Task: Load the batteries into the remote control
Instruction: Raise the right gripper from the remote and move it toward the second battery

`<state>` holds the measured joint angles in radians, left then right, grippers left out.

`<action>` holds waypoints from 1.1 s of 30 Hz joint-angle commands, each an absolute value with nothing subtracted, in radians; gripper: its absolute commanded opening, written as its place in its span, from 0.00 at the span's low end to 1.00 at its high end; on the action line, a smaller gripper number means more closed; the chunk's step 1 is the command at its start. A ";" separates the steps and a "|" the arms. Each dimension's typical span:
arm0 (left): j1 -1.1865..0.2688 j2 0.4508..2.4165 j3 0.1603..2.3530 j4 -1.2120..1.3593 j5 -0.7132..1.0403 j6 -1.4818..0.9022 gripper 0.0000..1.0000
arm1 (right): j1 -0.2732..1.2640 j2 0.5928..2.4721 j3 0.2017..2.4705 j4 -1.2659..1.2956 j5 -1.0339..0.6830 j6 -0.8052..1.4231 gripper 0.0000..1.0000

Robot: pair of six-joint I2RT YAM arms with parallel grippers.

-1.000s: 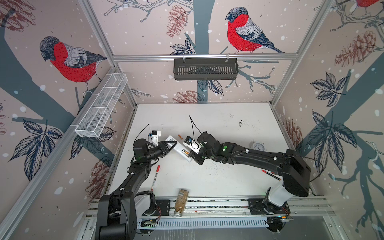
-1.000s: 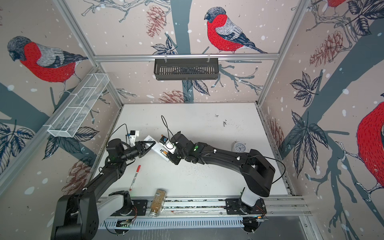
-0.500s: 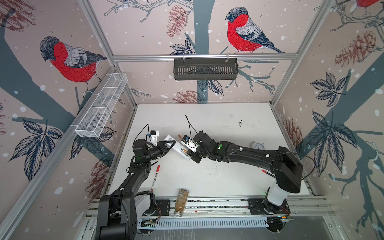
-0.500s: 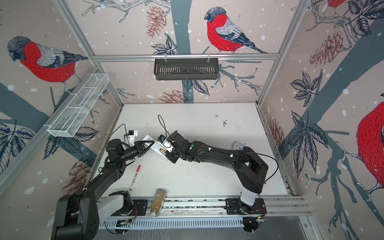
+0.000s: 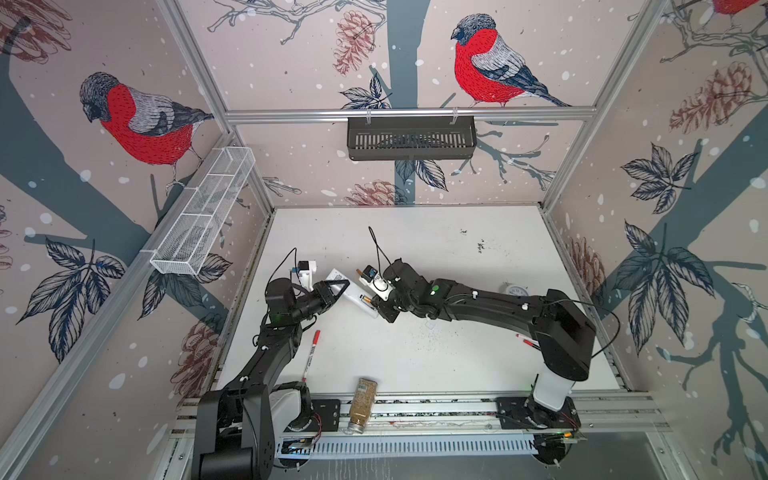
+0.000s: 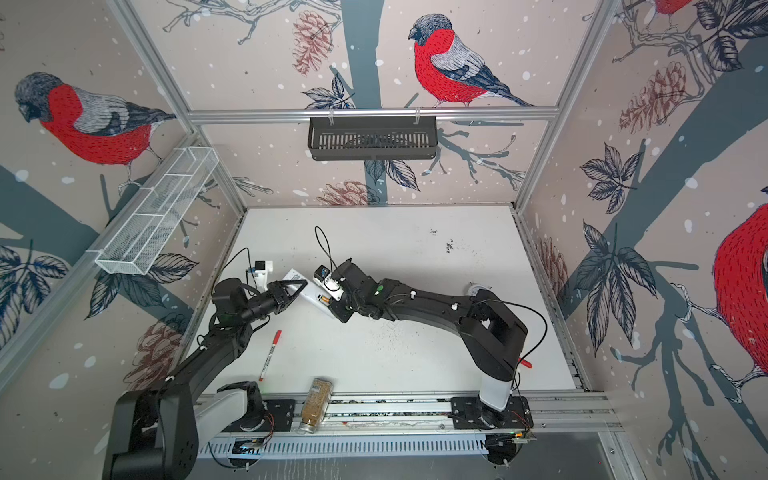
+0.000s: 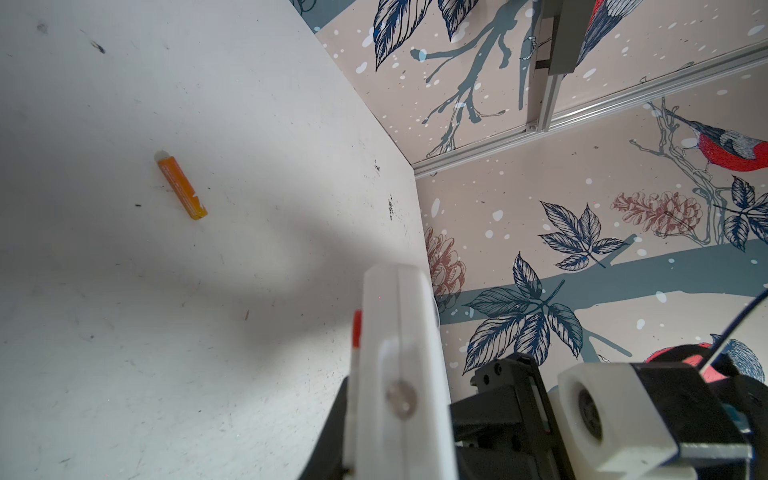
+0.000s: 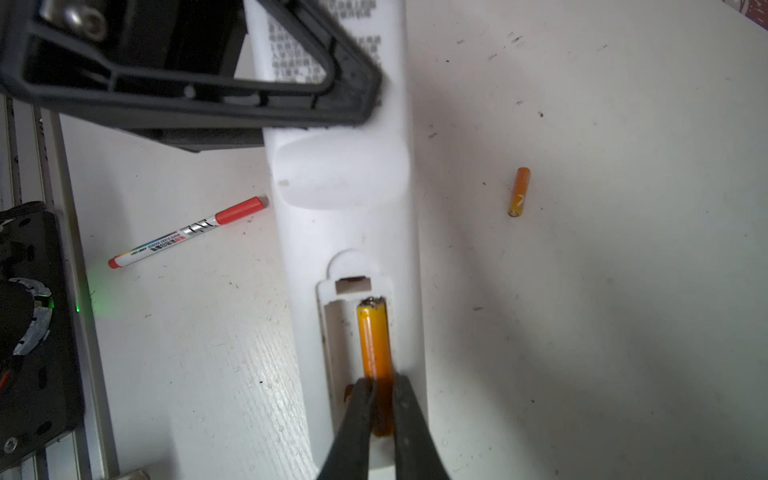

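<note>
Stretching further toward the left arm than a second ago, the right arm has drawn its right pincer (image 8: 380, 388) nearly closed on the near end of a small orange cylindrical battery (image 8: 374, 345). Its two dark fingers (image 8: 357, 415) press on either side of the battery. The left arm has kept its place.

That battery lies lengthwise in one slot of the open battery bay (image 8: 334, 332) in the plain back of the slim white rectangular plastic remote control (image 8: 345, 174), with its far end up against the metal contact. The slot alongside shows bare plastic.

The left pincer (image 5: 338, 286) is clamped on the remote's other end, over the printed label. In both top views the remote (image 5: 353, 294) (image 6: 309, 296) runs slantwise between the two pincers. It is lifted off the white counter (image 5: 415, 357).

A second orange cylindrical battery (image 8: 518, 191) (image 7: 181, 185) lies loose on the counter, apart from the remote. On the remote's opposite side lies a white pen with a red cap (image 8: 187, 235).
</note>
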<state>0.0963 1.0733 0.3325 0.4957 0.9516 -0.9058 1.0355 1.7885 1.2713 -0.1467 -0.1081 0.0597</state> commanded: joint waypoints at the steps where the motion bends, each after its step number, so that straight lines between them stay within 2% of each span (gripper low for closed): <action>1: 0.095 1.059 0.335 0.603 1.120 -0.966 0.00 | 1.031 1.806 1.286 -0.136 -0.123 0.061 0.13; 12: 0.094 1.053 0.332 0.621 1.126 -0.977 0.00 | 1.019 1.843 1.322 -0.148 -0.141 0.051 0.13; 18: 0.094 1.065 0.340 0.583 1.112 -0.946 0.00 | 1.014 1.780 1.286 -0.147 -0.109 0.048 0.16; 22: 0.094 1.065 0.340 0.584 1.117 -0.942 0.00 | 0.995 1.684 1.221 -0.138 -0.141 0.030 0.30; 28: 0.090 1.044 0.345 0.589 1.128 -0.915 0.00 | 0.925 1.562 1.141 -0.160 -0.348 0.016 0.53; 33: 0.066 1.030 0.342 0.609 1.131 -0.919 0.00 | 0.918 1.549 1.145 -0.212 -0.410 -0.014 0.60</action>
